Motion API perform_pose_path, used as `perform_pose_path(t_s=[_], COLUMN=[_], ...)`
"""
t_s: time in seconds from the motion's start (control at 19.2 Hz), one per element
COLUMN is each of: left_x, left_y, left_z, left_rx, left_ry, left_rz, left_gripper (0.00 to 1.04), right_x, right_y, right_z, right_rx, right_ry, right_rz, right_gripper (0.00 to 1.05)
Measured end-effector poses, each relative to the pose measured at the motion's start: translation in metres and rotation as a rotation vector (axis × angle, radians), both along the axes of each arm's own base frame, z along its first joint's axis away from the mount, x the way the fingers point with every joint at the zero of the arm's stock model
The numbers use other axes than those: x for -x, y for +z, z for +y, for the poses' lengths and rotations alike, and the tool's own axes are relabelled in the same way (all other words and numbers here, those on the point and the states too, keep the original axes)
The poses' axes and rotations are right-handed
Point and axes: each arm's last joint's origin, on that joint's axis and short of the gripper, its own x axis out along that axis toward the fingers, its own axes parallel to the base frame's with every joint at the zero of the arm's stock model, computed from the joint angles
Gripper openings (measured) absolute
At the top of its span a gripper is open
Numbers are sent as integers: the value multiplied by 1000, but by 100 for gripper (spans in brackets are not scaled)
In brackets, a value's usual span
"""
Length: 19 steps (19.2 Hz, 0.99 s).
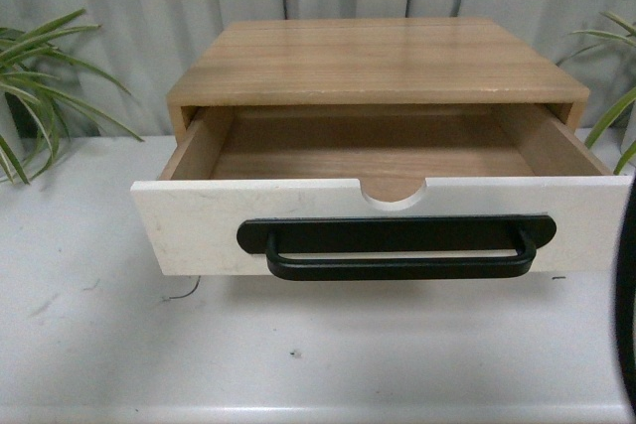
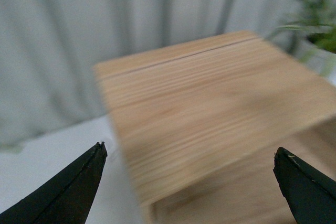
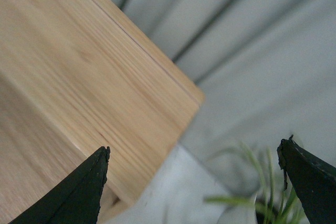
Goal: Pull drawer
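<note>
In the front view the drawer (image 1: pixel 199 225) stands pulled well out of the wooden cabinet (image 1: pixel 378 62). Its white front carries a long black bar handle (image 1: pixel 397 247) and a semicircular notch (image 1: pixel 394 191); its light wood inside is bare. Neither gripper shows there, save a dark edge at the far right. My left gripper (image 2: pixel 189 153) is open above the cabinet's top (image 2: pixel 210 108), which looks blurred. My right gripper (image 3: pixel 194 148) is open over the cabinet's corner (image 3: pixel 105 77), holding nothing.
The cabinet sits on a white table (image 1: pixel 99 325) before a grey curtain (image 1: pixel 149 7). A green plant (image 1: pixel 40 86) stands at the left and another plant (image 1: pixel 616 96) at the right; the right one also shows as plant (image 3: pixel 262 192) near my right gripper.
</note>
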Motion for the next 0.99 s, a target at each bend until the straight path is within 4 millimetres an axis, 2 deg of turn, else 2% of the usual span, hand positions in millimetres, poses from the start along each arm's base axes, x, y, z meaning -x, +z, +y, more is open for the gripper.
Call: perform_pose_path(t_s=[0.1, 0.21, 0.26, 0.31, 0.36, 0.47, 0.52, 0.63, 0.73, 0.78, 0.99], left_x=[-8, 0, 2, 6, 18, 53, 65, 84, 97, 106, 129], left_y=[-21, -22, -19, -19, -25, -50, -55, -69, -79, -84, -95], left_z=[38, 58, 65, 73, 77, 73, 68, 65, 56, 54, 54], left_rx=[89, 162, 178, 197, 167, 92, 81, 64, 61, 61, 59], left_ry=[318, 452, 490, 475, 438, 412, 392, 395, 399, 386, 394], left_rz=[161, 208, 206, 67, -42, -191, -229, -224, -213, -213, -219], left_gripper=[98, 98, 98, 93, 84, 60, 48, 28, 11, 2, 2], right_x=[-9, -10, -11, -7, 8, 59, 85, 109, 119, 125, 146], right_y=[-9, -7, -4, -5, -10, -23, -27, -34, -49, -62, -77], right_z=[-26, -43, -47, -51, -52, -49, -46, -42, -39, -31, -27], right_rx=[-250, -502, -577, -614, -637, -662, -666, -673, -672, -669, -673], right_ry=[-256, -403, -435, -441, -427, -414, -408, -402, -402, -415, -398], right_rz=[186, 288, 263, 106, 27, -29, -36, -90, -72, -48, -62], right_gripper=[98, 98, 97, 89, 79, 54, 41, 23, 4, 2, 2])
